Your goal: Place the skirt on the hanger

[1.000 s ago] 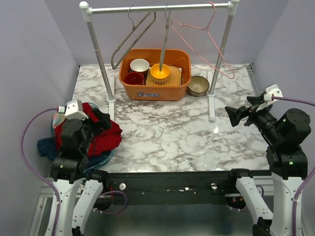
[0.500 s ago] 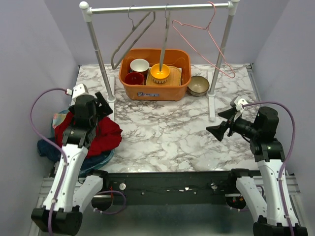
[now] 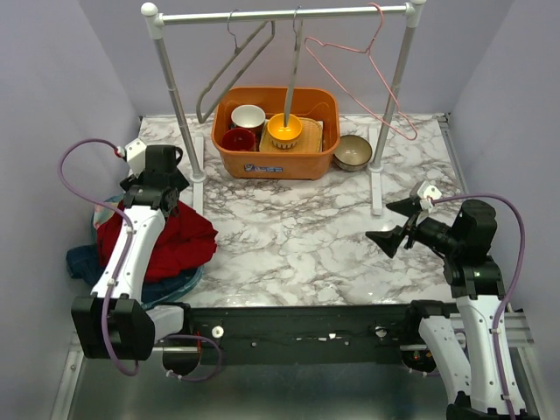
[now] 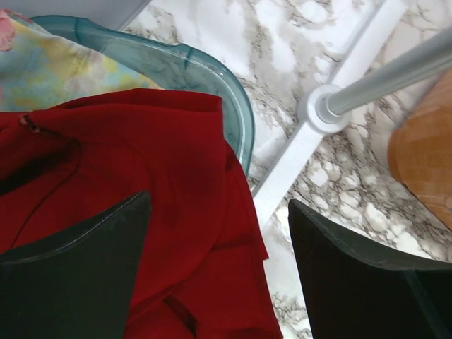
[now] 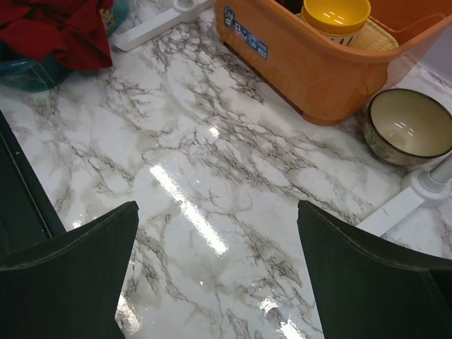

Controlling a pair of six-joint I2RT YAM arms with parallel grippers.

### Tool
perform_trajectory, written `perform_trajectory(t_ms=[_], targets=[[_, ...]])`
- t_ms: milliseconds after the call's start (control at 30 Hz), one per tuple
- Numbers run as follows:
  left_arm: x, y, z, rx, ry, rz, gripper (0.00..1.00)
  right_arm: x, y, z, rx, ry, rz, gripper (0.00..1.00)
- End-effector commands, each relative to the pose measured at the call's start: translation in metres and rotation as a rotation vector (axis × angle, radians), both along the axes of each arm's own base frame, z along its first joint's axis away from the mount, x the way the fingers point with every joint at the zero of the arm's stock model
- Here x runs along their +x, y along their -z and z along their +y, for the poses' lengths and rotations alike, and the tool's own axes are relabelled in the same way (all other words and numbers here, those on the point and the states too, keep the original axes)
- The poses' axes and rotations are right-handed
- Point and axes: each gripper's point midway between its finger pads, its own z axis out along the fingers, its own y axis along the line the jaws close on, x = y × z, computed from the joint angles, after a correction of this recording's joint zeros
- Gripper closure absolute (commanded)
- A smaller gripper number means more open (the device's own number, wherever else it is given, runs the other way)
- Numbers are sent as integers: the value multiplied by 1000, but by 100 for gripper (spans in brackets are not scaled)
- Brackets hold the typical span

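**Top external view.** The red fabric skirt lies crumpled in a heap at the table's 9 o'clock edge, on top of other cloth. The left claw hangs over the heap's 12 o'clock margin with its jaws parted and nothing in them. The left arm reaches away from its base and is bent down at the wrist. The grey hanger and the pink wire hanger hang on the white garment rail at 12 o'clock, well apart from the skirt. The right claw is spread wide and empty, pointing towards 9 o'clock above bare marble. Its arm is folded low.

**Left wrist view.** The skirt fills the area from 9 to 6 o'clock, spilling over the rim of a teal translucent basin. The left claw straddles the skirt's edge from above; whether it touches the cloth cannot be told. The rail's white foot stands at 2 o'clock.

**Right wrist view.** The right claw is over bare table. The skirt shows at 11 o'clock, well apart from it. An orange plastic tub sits at 1 o'clock.
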Motion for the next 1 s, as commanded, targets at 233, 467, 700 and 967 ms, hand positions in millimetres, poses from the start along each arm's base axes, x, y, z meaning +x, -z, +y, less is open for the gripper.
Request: perform_trajectory(t_ms=[233,467,700,967], targets=[[9,40,41,121,-199,129,16,-2,-8,2,-3,-20,-46,0],[14,38,41,127,-183,105,44,-2,-7,1,-5,-16,-49,0],[12,5,30,82,-116,5,99,-1,-7,0,-7,-10,-50,0],[-8,-96,-28,-143,126,-333,100,2,-6,-5,-30,9,-51,0]])
